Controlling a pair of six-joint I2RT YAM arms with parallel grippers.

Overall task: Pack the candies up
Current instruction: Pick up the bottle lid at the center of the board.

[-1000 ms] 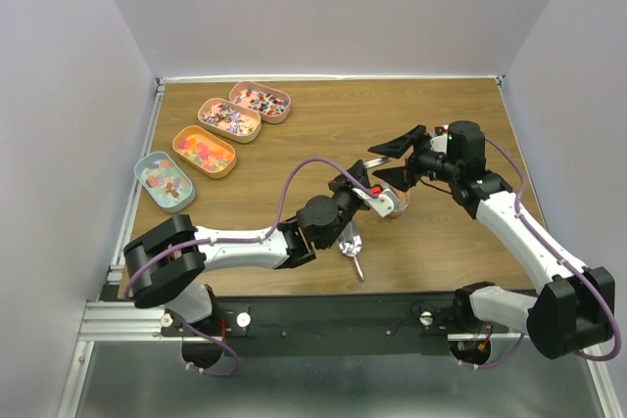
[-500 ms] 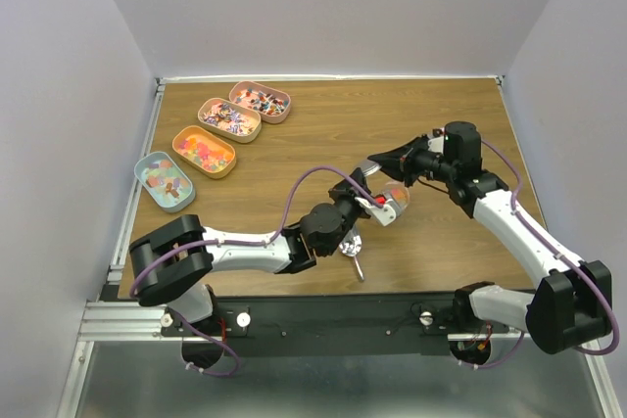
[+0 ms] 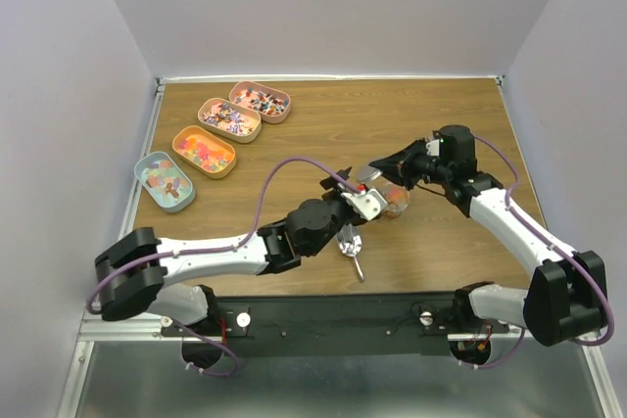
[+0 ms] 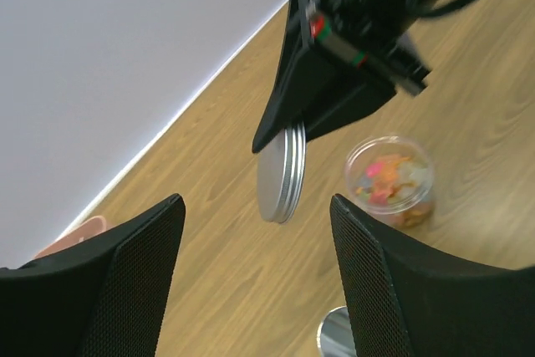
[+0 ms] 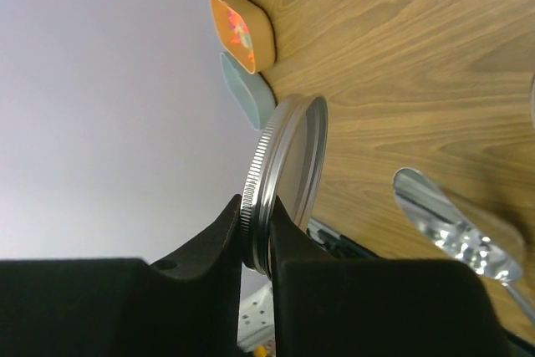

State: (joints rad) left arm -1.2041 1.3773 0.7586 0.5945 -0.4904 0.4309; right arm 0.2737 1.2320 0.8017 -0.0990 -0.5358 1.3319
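Our right gripper point(image 5: 255, 232) is pinched narrow on the rim of a silver screw lid point(image 5: 288, 156), holding it on edge with its face upright rather than level. Our left gripper point(image 4: 255, 206) stands wide with nothing between its fingers, facing the lid from just beside it. Near both, right of the table's point(image 3: 441, 115) middle and closer to the near edge than the far one, stands a small clear jar point(image 4: 390, 180), open at the top, with candies point(image 4: 386, 183) inside it; more candies lie in the four oval tins point(image 3: 204, 151) lined up along the left edge toward the far-left corner. The metal scoop point(image 3: 351, 247) lies on the table by the near edge. We judge the step in hand to be capping the jar. To do it well we should roll the right wrist until the lid lies flat, centre it over the jar's mouth before lowering, and set it down squarely so the thread catches. The grip is only on a thin rim, so we should move slowly, and the free left gripper could steady the jar so it neither spins nor tips.
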